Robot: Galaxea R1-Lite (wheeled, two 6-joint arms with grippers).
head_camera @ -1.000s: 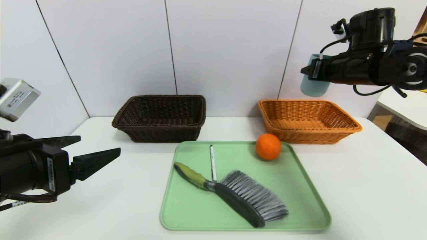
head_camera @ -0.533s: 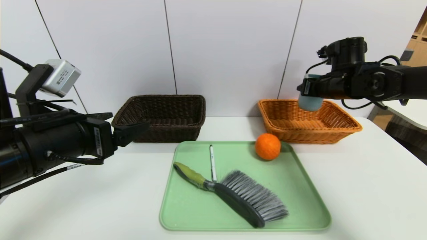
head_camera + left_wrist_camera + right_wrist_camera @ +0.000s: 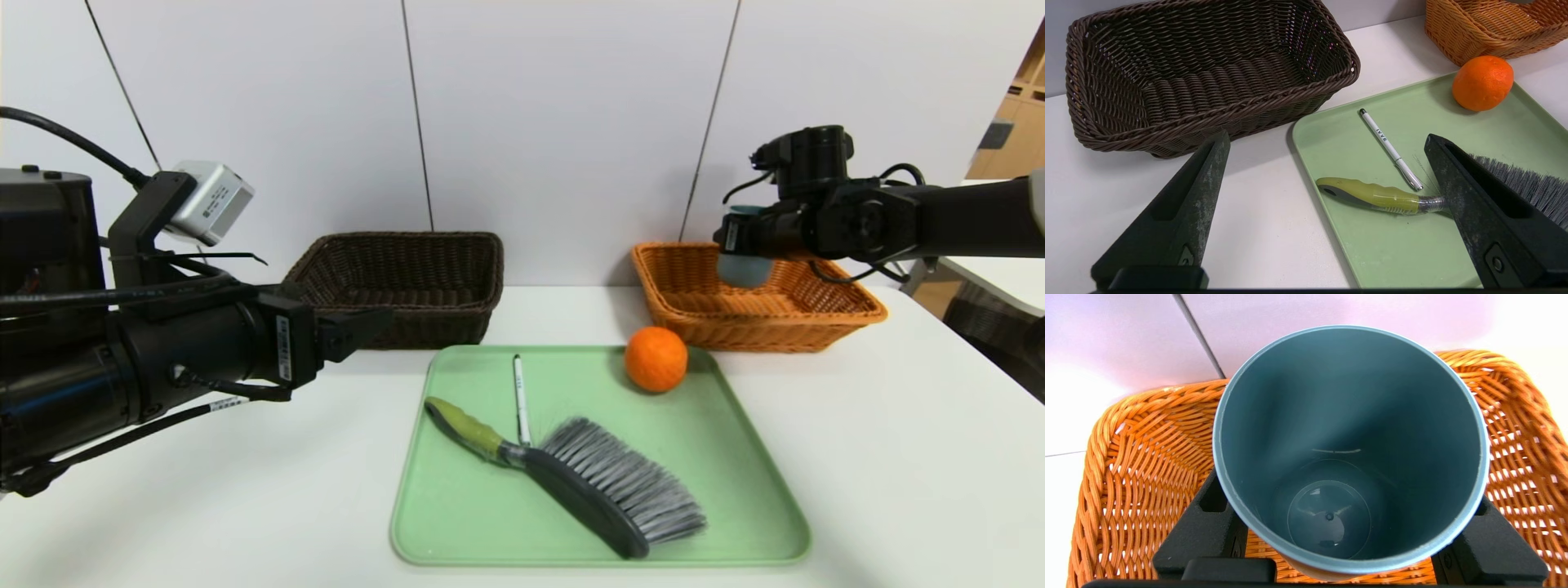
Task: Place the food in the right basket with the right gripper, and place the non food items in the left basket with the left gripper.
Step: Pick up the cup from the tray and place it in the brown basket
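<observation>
Lower now, the right gripper (image 3: 1347, 522) has brought the cup (image 3: 1347, 428), clamped between its fingers, down over the orange basket (image 3: 763, 327); next it probably needs to lift it up and to the left, still held. The left gripper (image 3: 1327, 143), spread wide and empty, has swung nearer the brown basket (image 3: 1216, 106). Orange (image 3: 655, 359), pen (image 3: 522, 400) and brush (image 3: 571, 482) lie on the tray (image 3: 457, 539). The cup's underside is hidden from me.

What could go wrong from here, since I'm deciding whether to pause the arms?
The right claw grips the blue cup over the orange basket. The cup looks like a non-food item, so releasing it there would probably missort it.

The pen lies close beside the brush, so the open left claw might nudge one while going for the other.

The round orange fruit could roll if the tray gets bumped.
</observation>
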